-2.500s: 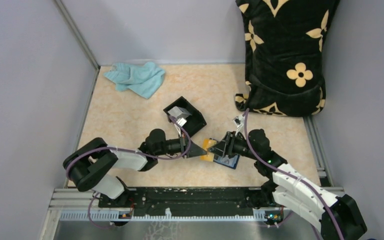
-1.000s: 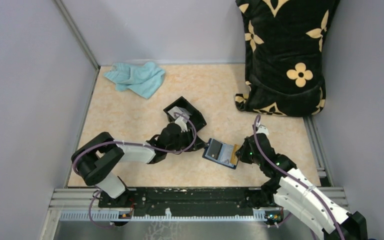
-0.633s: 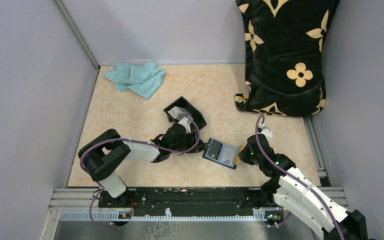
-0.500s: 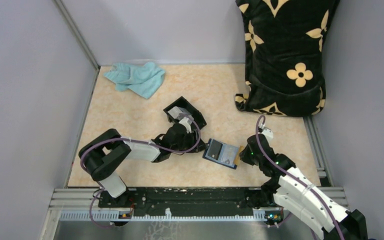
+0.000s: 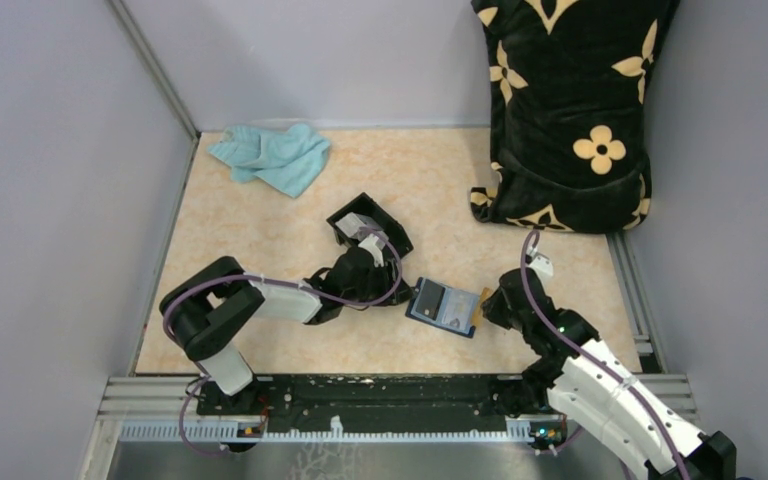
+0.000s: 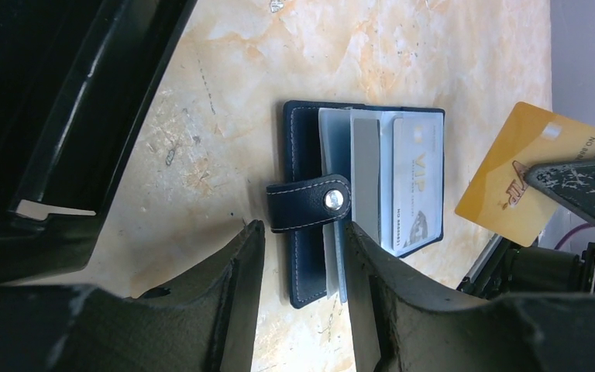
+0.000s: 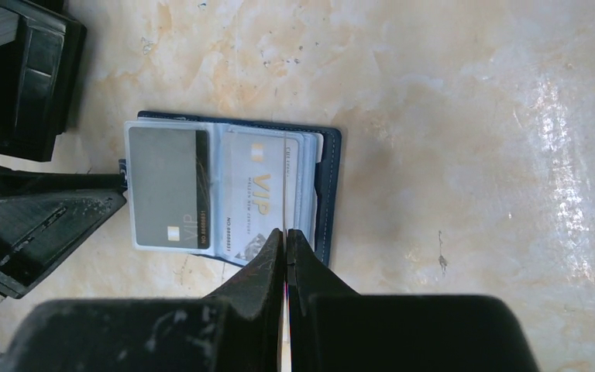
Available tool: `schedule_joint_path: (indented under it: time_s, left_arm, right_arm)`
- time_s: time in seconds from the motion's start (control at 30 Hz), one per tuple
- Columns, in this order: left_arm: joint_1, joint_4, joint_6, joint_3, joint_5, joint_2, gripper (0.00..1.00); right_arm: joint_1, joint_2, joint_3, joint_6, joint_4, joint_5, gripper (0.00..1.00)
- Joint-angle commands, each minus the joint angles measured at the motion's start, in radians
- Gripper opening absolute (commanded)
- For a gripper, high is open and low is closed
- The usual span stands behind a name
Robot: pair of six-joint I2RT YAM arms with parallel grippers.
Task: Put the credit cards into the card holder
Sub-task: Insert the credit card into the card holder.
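The card holder (image 5: 442,307) lies open on the table, navy with a snap tab (image 6: 310,203). A grey card (image 6: 366,172) and a white VIP card (image 6: 416,182) sit in its clear sleeves. My left gripper (image 6: 302,226) is open and straddles the holder's tab end, with a gap showing beside one finger (image 6: 240,287); in the top view the left gripper (image 5: 403,293) is at the holder's left end. My right gripper (image 7: 286,236) is shut on an orange-yellow credit card (image 6: 527,182), seen edge-on from its own wrist. It hovers at the holder's right edge (image 5: 487,303).
A black open-topped box (image 5: 368,232) stands just behind my left wrist. A teal cloth (image 5: 272,158) lies at the back left. A black floral bag (image 5: 570,110) fills the back right corner. Grey walls bound both sides.
My right gripper has drawn slightly to the right with the orange card, off the holder's right edge. The left gripper has stayed at the holder's left end.
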Motion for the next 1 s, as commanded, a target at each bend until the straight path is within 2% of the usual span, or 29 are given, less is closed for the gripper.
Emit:
schedule_joint_path:
  time_s: [0.0,0.97]
  left_arm:
    - [-0.009,0.011,0.016,0.024,-0.008,0.015,0.48]
    - [-0.013,0.0,0.022,0.021,-0.021,0.008,0.48]
  right_arm:
    - [-0.012,-0.003,0.039,0.008,0.014,0.019,0.0]
    - [-0.018,0.042,-0.022,0.027,0.057,0.014,0.0]
